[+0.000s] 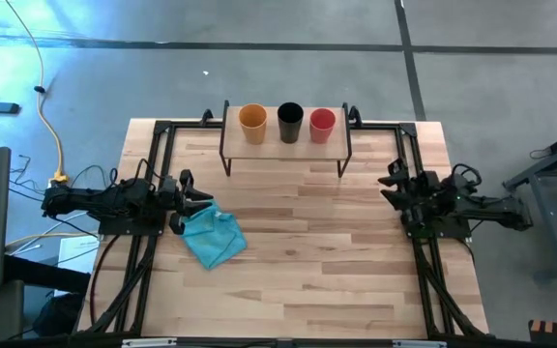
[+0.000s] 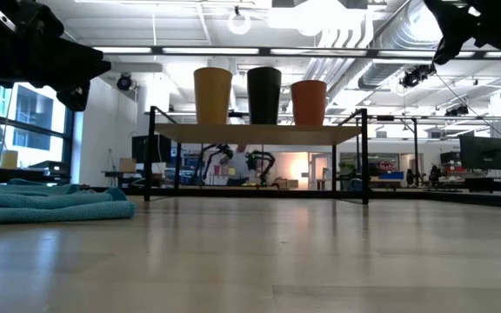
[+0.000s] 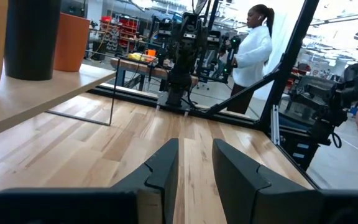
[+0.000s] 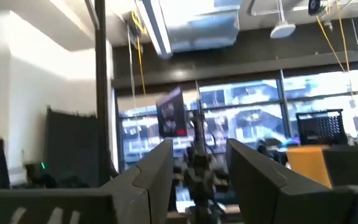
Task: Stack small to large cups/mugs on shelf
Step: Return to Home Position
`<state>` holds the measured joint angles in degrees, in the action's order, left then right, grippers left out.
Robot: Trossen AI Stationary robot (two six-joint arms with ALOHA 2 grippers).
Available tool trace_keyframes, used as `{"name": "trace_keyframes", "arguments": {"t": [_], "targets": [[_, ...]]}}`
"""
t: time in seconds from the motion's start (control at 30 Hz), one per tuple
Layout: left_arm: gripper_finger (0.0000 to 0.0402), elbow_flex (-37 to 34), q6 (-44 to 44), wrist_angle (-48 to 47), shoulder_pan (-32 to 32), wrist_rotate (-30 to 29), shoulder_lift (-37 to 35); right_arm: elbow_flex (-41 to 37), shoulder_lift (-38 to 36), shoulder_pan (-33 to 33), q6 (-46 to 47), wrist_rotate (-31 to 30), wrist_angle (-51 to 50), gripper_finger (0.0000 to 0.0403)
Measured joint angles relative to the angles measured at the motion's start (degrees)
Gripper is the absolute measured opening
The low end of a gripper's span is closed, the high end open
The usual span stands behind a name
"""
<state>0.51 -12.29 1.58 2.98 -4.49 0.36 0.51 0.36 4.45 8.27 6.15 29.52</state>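
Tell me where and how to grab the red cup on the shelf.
Probably grip the red cup around its upper wall, coming from the right side. It stands upright at the shelf's right end, so that flank is free; the black cup stands close on its other side.

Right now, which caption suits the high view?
Yellow-orange cup, black cup, red cup in a row on the shelf; left gripper beside blue cloth, right gripper on the opposite side.

A grey concrete floor (image 1: 491, 58) is seen around the light wooden plank desk (image 1: 307, 271), crossed on the left by a yellow cable (image 1: 48, 116). Overhead, white ceiling ducts (image 2: 355, 35) are lit. A person in a white top (image 3: 252, 53) is seen far off.
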Motion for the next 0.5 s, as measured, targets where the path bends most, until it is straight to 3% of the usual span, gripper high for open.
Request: {"name": "trace_keyframes", "arguments": {"t": [0.27,0.5], "targets": [[0.0088,0.0,0.0,0.0,0.0,0.0,0.0,0.0,0.0,0.0,0.4,0.2,-14.0,0.0142],[0.0088,0.0,0.0,0.0,0.0,0.0,0.0,0.0,0.0,0.0,0.9,2.0,-16.1,0.0142]]}}
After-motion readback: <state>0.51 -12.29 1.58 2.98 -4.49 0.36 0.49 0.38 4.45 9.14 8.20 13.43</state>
